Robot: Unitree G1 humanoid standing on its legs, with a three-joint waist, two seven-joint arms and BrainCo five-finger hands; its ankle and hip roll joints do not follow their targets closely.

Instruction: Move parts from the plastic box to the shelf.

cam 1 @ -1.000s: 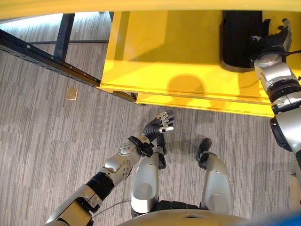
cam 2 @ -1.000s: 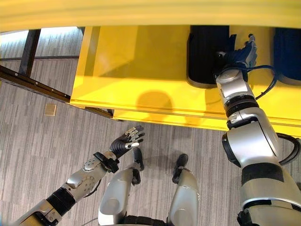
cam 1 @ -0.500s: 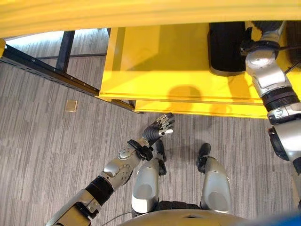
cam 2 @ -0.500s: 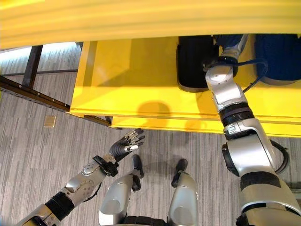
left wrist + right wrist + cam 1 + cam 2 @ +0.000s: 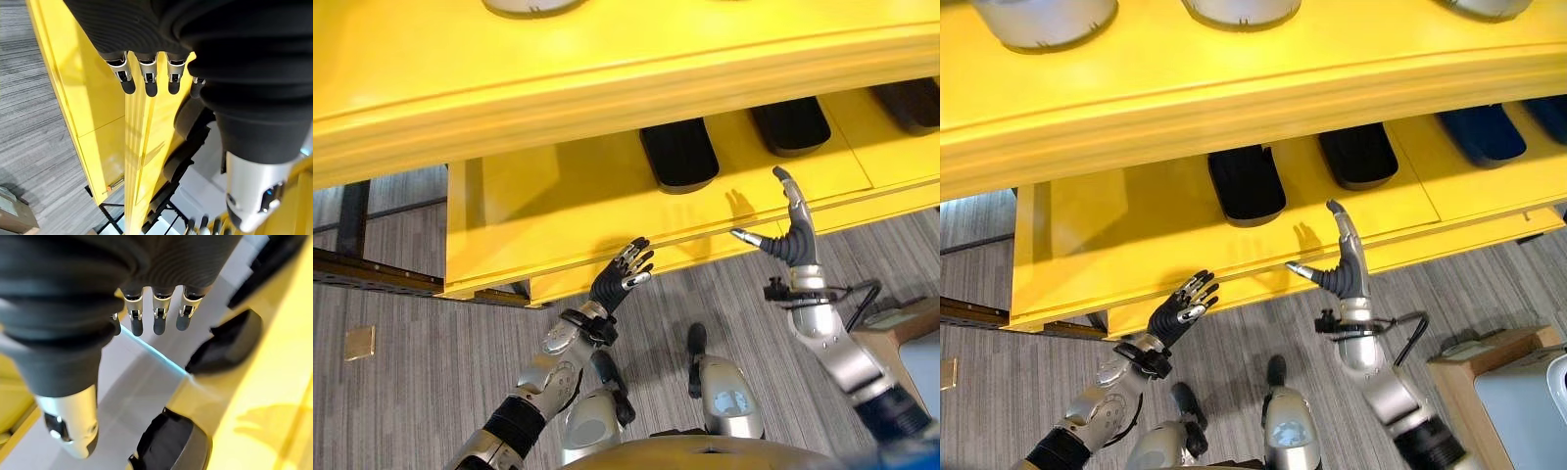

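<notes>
A yellow shelf (image 5: 558,196) stands in front of me. On its lower level lie two black oblong parts (image 5: 678,154) (image 5: 790,124), with a dark blue part (image 5: 1484,132) further right. My right hand (image 5: 790,233) is held up in front of the shelf's front edge, open, fingers straight, holding nothing. Its wrist view shows the straight fingers (image 5: 156,318) and a black part (image 5: 168,445) past them. My left hand (image 5: 622,274) hangs open and empty below the shelf's edge, lower left of the parts.
Grey round bowls (image 5: 1043,20) (image 5: 1239,10) stand on the shelf's upper level. A brown box (image 5: 1489,352) and a pale grey container (image 5: 1528,401) sit on the floor at the lower right. Grey striped carpet (image 5: 401,323) lies below the shelf.
The camera has shifted, so more of the shelf shows. My right hand has drawn back from beside the black part on the lower level to the front of the shelf's edge.
</notes>
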